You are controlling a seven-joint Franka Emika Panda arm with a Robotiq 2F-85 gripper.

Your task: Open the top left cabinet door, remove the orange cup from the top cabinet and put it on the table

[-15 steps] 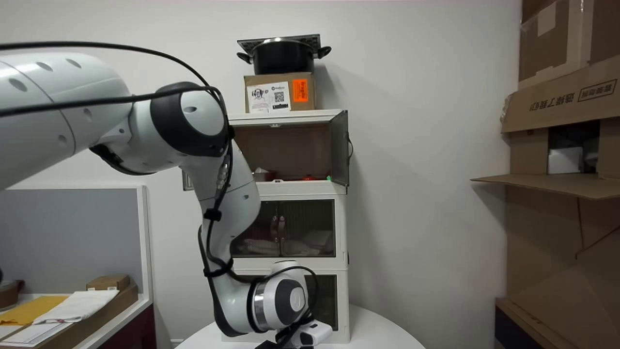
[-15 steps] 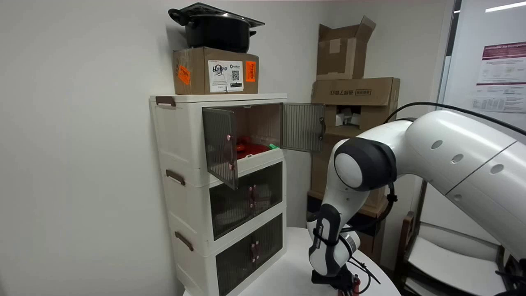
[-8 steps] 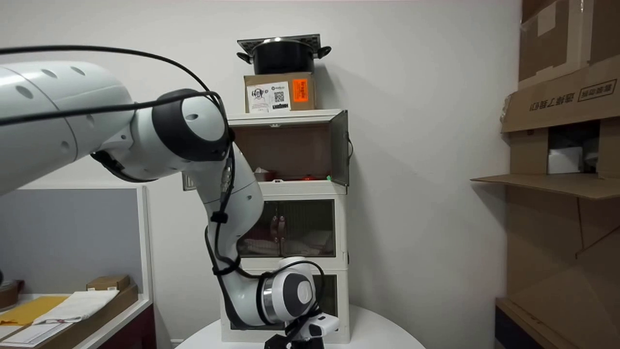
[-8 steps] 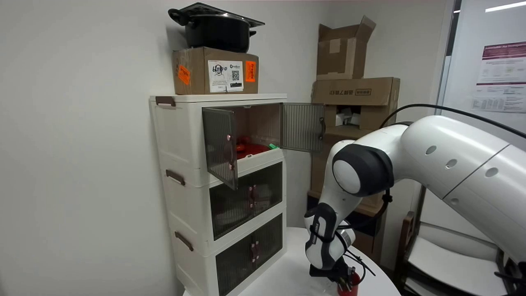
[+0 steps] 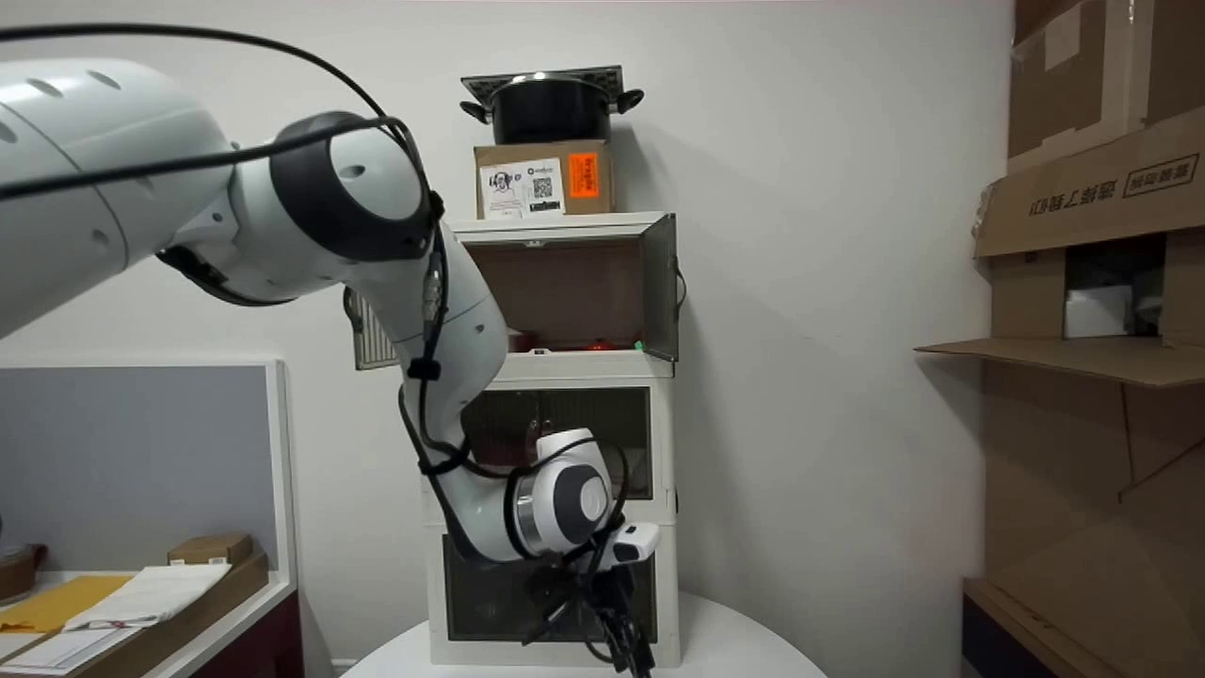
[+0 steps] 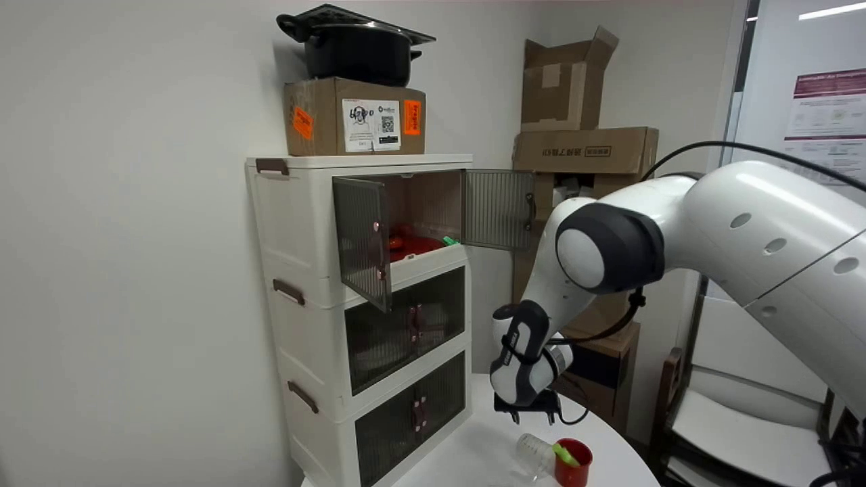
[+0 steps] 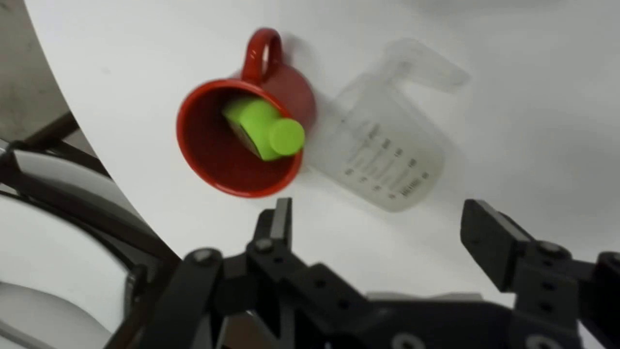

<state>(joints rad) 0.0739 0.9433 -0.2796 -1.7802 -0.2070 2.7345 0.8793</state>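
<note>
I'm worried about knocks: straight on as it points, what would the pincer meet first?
Probably the clear jug, which shows ahead of the open pincer in the wrist view; depth is unclear, so the table could come first.

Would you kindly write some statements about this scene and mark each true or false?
1. A green object sits inside the red mug. True.
2. The tool grips the red mug. False: the tool is open and holds nothing.
3. The top left cabinet door is shut. False: that door stands open.
4. The black pot rests on a cardboard box. True.
5. The clear measuring cup stands upright. False: the measuring cup lies on its side on the table.
</note>
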